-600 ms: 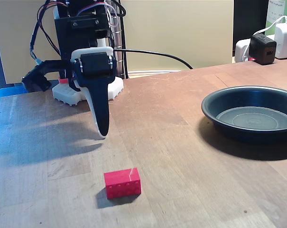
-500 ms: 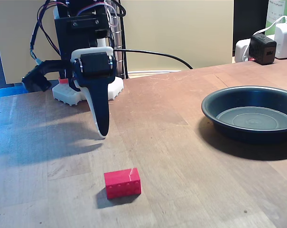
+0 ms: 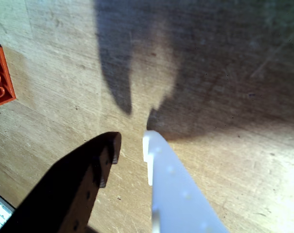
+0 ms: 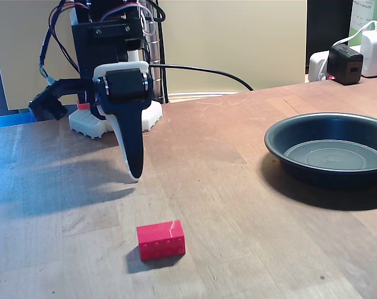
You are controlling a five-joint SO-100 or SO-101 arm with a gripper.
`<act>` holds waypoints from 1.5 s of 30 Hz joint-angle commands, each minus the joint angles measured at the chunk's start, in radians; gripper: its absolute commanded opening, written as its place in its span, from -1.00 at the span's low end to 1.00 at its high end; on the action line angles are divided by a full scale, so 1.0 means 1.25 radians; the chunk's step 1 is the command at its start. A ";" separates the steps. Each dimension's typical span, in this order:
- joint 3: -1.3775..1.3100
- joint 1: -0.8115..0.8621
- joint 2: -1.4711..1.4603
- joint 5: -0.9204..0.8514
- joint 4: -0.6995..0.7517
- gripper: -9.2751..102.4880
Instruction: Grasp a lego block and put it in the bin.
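The red lego block [image 4: 161,240] lies flat on the wooden table near the front, holes facing the camera; its corner shows at the left edge of the wrist view [image 3: 0,77]. My gripper [image 4: 135,174] hangs pointing down just above the table, behind the block and slightly to its left. In the wrist view the gripper [image 3: 129,143] has a black finger and a white finger a narrow gap apart, with nothing but bare wood between them. The bin [image 4: 272,138], a round dark pan, sits empty at the right.
The arm's white base [image 4: 113,121] stands at the back left with a black cable [image 4: 200,70] running right. A black power adapter [image 4: 345,64] and a white charger [image 4: 374,53] sit at the back right behind the bin.
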 commanded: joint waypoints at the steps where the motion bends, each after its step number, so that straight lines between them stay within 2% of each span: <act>1: 0.042 0.002 -0.001 -0.006 0.000 -0.84; 39: 0.042 0.005 -0.002 -0.001 0.000 -0.84; 45: 0.015 0.005 -0.004 -0.005 -0.032 -0.84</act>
